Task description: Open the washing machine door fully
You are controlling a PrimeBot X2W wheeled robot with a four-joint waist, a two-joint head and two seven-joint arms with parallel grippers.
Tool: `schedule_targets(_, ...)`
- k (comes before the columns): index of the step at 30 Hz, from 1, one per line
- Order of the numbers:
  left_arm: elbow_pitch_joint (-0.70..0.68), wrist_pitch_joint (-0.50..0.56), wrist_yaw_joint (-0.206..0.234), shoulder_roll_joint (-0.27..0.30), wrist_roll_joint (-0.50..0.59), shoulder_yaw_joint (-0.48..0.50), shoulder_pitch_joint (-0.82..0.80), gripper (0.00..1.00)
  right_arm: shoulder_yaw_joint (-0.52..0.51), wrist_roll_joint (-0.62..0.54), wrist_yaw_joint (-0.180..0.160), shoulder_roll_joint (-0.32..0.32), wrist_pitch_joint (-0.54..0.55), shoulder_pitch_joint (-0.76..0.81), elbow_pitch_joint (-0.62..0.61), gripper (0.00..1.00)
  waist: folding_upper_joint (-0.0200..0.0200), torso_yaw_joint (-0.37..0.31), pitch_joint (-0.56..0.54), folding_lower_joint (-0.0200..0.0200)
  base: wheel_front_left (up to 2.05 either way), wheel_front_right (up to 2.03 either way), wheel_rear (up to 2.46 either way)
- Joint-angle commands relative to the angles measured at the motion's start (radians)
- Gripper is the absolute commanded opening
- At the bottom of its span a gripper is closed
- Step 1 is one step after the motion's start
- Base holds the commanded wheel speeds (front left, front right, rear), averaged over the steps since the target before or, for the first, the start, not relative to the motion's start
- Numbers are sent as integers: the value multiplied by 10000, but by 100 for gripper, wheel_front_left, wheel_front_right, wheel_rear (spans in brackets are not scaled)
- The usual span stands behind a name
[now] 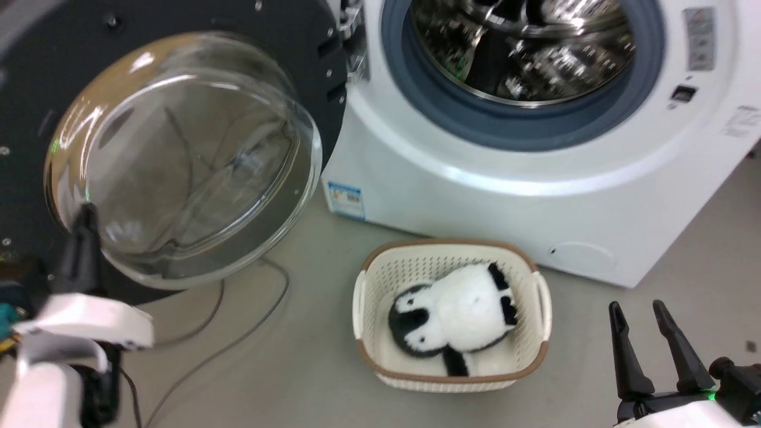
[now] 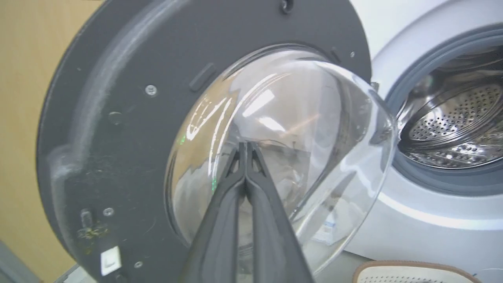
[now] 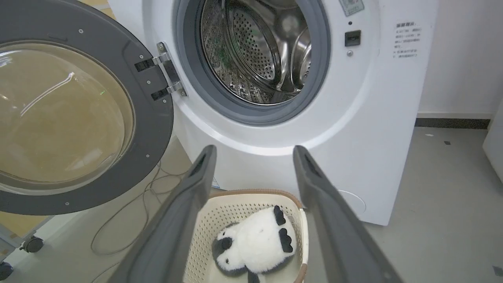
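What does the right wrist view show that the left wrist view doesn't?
Right wrist view: the open right gripper, a plush toy in the basket, the hinge, and cables on the floor.
Left wrist view: the shut left gripper with its tips at the glass bowl, a white label, and a tan wall.
Both: the open door, the drum, the grey gasket, the white machine and the basket's rim.

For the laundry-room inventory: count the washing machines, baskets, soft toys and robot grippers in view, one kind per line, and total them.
Washing machine: 1
Basket: 1
Soft toy: 1
Grippers: 2 (left gripper, right gripper)
Total: 5
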Motion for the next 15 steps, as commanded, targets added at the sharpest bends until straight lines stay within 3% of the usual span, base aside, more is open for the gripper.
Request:
schedule_targets(1,-319,40,50,-139,84,-136,320,0,-3,-75,8,-24,-90,136,-139,100,0,-337,-426,0,0,0,0)
schedule_targets(7,-1401,197,77,-701,212,-906,1161,0,-138,-264,8,44,-169,301,-663,100,0,-884,-862,0,0,0,0)
schedule_targets(15,-1818,47,150,-1172,496,-1707,1904,0,-122,-560,8,257,-195,378,-1054,100,0,-1702,-1078,0,0,0,0)
